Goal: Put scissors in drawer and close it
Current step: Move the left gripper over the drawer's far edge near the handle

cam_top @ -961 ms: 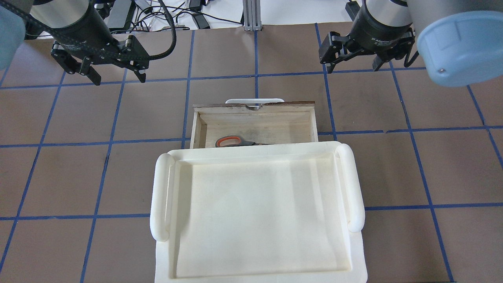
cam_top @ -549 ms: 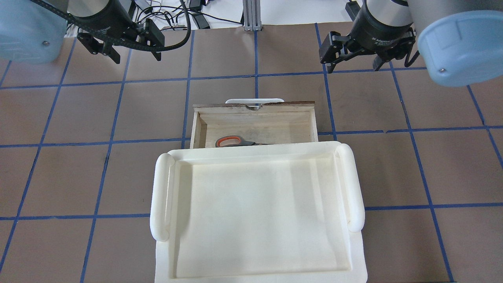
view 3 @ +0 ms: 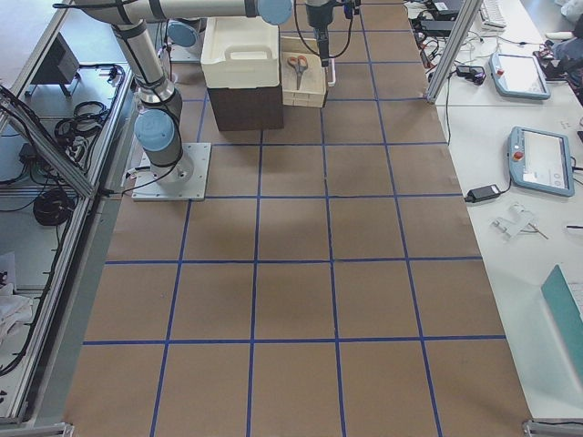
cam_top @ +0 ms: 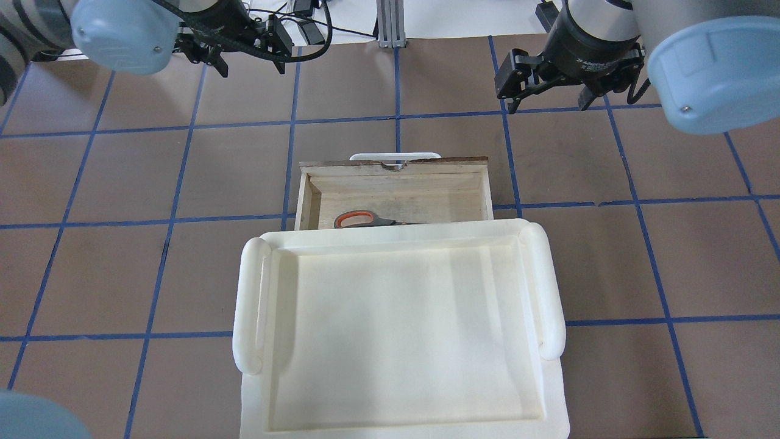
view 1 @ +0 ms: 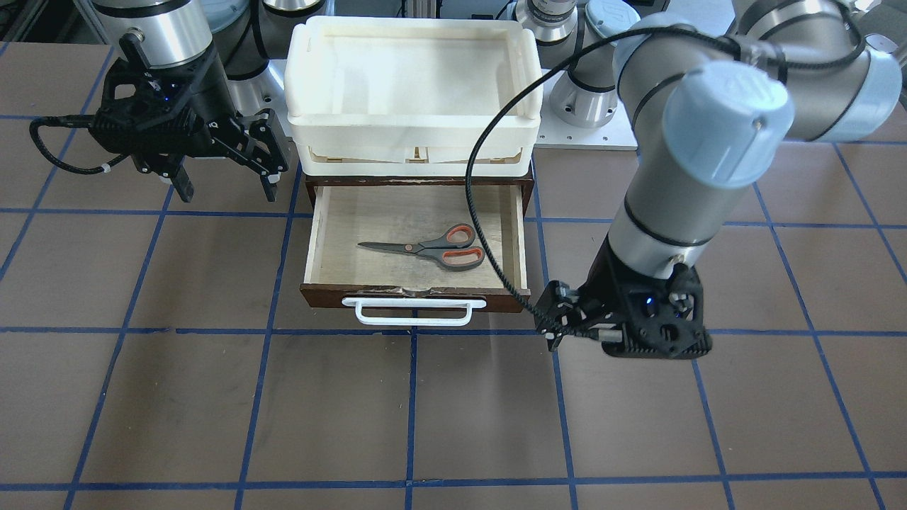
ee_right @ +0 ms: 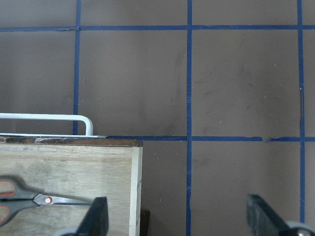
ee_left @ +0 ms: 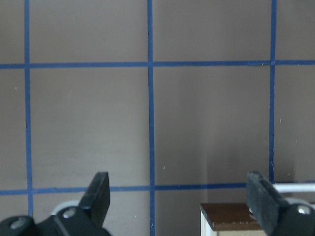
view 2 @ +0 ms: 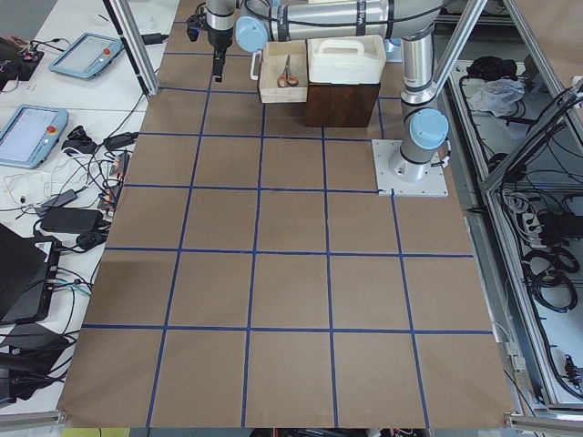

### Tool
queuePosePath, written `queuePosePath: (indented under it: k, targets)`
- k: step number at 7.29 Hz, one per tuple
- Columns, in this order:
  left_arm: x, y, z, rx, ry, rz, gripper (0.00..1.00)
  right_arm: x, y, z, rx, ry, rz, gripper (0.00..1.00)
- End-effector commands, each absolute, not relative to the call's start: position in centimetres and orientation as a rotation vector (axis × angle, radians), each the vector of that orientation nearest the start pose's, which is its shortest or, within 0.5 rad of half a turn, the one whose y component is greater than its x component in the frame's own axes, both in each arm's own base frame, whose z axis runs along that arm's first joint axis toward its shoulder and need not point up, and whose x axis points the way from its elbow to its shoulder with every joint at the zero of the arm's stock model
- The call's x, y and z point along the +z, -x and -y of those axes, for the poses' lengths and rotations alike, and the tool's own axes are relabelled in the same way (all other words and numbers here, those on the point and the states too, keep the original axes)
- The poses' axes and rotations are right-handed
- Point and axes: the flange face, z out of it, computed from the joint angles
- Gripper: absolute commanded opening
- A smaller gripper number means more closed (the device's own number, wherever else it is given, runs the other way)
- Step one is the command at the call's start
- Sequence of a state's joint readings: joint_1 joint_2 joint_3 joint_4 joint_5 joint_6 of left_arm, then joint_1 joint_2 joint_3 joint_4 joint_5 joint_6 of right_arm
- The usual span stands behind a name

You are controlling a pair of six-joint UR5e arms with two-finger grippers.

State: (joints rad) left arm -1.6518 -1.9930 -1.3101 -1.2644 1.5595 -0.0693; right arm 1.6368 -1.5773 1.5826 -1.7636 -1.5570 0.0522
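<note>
The scissors [view 1: 432,248] lie flat inside the open drawer [view 1: 368,227], handles toward my left side; they also show in the overhead view [cam_top: 359,219] and the right wrist view [ee_right: 29,199]. The drawer [cam_top: 396,189] is pulled out, its white bar handle [view 1: 414,312] facing away from me. My left gripper [cam_top: 251,66] is open and empty, out beyond the drawer's front left corner [ee_left: 231,216]; in the front view it [view 1: 623,343] hangs beside the handle. My right gripper [cam_top: 546,100] is open and empty, beyond the drawer's right side; it also shows in the front view [view 1: 228,190].
Stacked white plastic trays [cam_top: 250,305] sit on the dark cabinet above the drawer and hide its rear part from overhead. The left arm's black cable [view 1: 475,177] crosses the drawer only in the front view. Brown table with blue grid tape all around.
My left gripper has moved farther from me and toward the middle, nearing the far side of the drawer's front. The right gripper, scissors and drawer have not moved.
</note>
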Motion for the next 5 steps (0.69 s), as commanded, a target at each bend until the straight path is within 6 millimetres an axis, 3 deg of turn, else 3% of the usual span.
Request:
queuePosePath:
  k: [1, 3, 5]
  targets:
    - [35.0, 24.7, 68.0, -0.133, -0.086, -3.117, 1.00, 50.6, -16.8, 49.6, -0.287, 0.023, -3.104, 1.00]
    - [32.2, 28.3, 67.3, -0.023, -0.165, -3.164, 1.00, 50.5, -16.6, 49.6, -0.285, 0.021, -3.106, 1.00]
    - [29.5, 29.3, 67.5, 0.041, -0.182, -3.180, 1.00, 50.5, -16.6, 49.6, -0.285, 0.018, -3.106, 1.00]
